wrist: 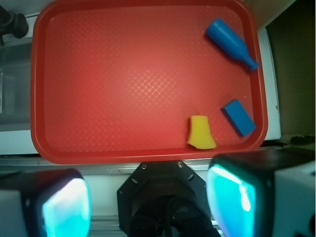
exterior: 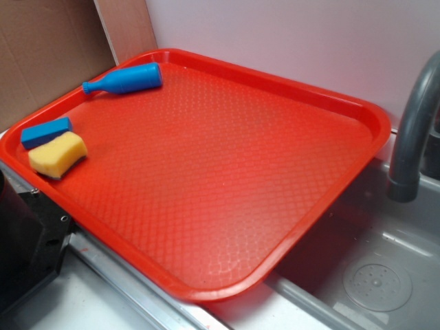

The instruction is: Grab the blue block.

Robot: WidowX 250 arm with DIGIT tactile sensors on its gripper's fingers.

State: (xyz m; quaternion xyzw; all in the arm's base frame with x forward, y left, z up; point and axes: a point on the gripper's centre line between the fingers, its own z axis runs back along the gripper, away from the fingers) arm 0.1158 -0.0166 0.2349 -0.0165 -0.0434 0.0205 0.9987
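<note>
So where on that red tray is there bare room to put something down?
Most of the red tray is bare: the whole middle and the side toward the grey faucet. The crowded part is one edge, where the blue bottle-shaped toy lies in a corner and the blue block sits right beside the yellow sponge.

Hand [wrist: 148, 197] open — two fingers [wrist: 64, 207] spread wide at the wrist view's lower edge, empty, held high above the red tray's [wrist: 148, 155] near rim.
</note>
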